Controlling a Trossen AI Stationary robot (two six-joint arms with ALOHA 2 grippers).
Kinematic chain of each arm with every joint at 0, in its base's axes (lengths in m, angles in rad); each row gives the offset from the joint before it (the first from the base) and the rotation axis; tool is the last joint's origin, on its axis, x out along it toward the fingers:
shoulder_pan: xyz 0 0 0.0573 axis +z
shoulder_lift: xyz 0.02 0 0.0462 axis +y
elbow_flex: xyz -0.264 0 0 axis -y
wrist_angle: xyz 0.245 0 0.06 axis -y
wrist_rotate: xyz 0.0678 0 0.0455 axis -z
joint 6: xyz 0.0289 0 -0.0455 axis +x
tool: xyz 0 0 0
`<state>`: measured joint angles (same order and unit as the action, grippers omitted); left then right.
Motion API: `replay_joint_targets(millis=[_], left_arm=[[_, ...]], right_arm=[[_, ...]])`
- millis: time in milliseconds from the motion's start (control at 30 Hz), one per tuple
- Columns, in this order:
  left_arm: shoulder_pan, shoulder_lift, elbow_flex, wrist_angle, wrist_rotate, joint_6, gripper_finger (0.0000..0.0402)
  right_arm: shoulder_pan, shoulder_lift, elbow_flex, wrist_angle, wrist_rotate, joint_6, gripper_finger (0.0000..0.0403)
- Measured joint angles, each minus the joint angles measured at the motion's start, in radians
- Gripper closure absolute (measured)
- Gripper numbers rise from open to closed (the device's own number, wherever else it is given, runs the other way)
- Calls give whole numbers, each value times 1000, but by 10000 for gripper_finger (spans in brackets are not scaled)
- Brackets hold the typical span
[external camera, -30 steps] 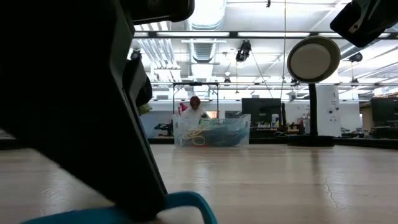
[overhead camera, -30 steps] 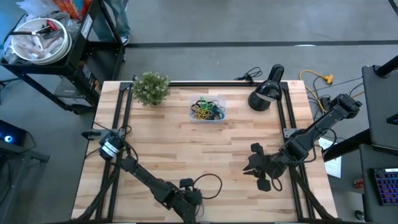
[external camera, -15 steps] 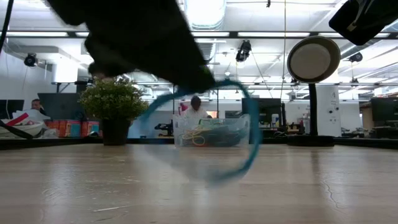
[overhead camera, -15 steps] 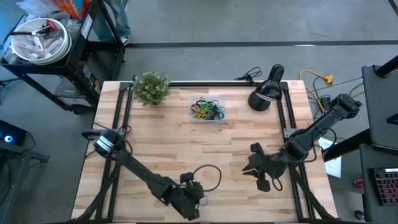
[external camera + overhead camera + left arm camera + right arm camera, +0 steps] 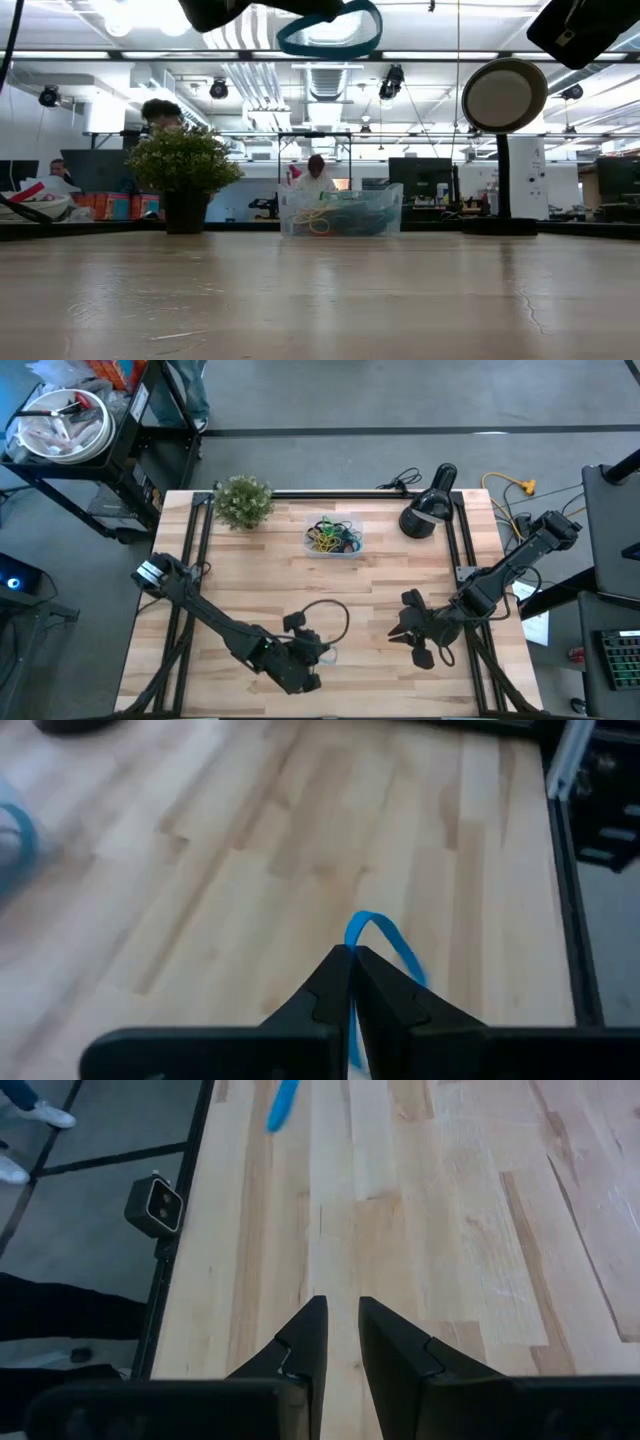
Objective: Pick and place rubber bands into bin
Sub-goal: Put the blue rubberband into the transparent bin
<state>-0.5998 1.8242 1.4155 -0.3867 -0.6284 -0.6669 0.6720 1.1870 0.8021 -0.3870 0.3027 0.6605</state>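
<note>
Wooden table (image 5: 250, 595) under me: my left gripper (image 5: 350, 958), near the front edge, is pinched on a blue rubber band (image 5: 385, 935) held clear of the surface. My right gripper (image 5: 340, 1315) waits near the front right corner, fingers slightly apart; the bin (image 5: 333, 537) sits by the back edge.

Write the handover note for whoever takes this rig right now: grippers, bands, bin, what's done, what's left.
Left gripper: shut on a blue rubber band, lifted off the table near its front edge.
Right gripper: fingers slightly apart, holding nothing, waiting over the table's right front part.
Bin: at the back middle of the table, between the plant and the lamp, already holding a pile of mixed-colour bands.
Done: most bands are in the bin; no loose ones show on the table.
Left: carry the blue band to the bin and drop it in.
</note>
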Motion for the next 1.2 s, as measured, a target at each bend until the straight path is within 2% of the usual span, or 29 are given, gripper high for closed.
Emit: replay_joint_targets(millis=[467,800,967,1200], left_arm=[[147,-100,3,-32,-20,207,401],[382,-193,0,-139,-25,281,401],[541,-194,-1,-143,84,380,401],[752,-159,-2,-124,223,479,401]], right_arm=[[0,3,-5,29,24,3,346],[0,8,-11,35,97,26,346],[0,26,-13,44,146,40,346],[0,70,-13,70,146,40,346]])
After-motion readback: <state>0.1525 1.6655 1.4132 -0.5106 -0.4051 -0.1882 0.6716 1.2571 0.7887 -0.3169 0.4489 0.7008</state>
